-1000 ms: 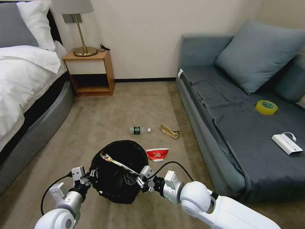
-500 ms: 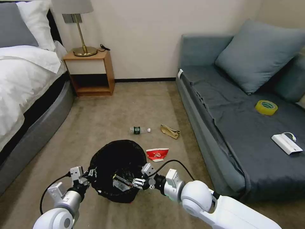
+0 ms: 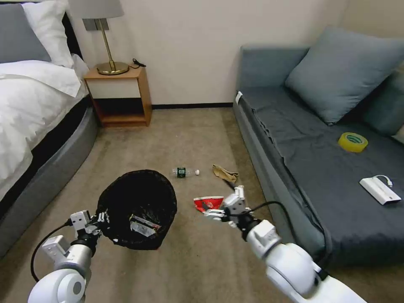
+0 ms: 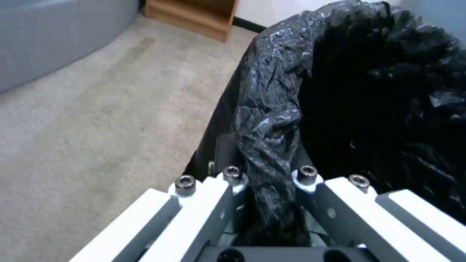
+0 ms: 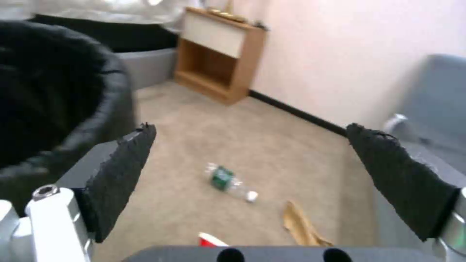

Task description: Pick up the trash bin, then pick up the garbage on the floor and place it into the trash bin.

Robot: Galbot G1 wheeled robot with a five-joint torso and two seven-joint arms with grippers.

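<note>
The left gripper (image 3: 97,221) was clenched on the left rim of the trash bin (image 3: 136,208), pinching the black liner; in the left wrist view the fingers (image 4: 204,203) hid the rim itself. The snack wrapper (image 3: 143,226) lay inside the bin, partly lost in shadow. The right gripper (image 3: 219,210), jaws spread and empty, hovered over the red-and-white carton (image 3: 206,203), covering part of it. The mini bottle (image 3: 184,172) and brown paper (image 3: 225,173) lay on the carpet (image 3: 139,147) beyond.
</note>
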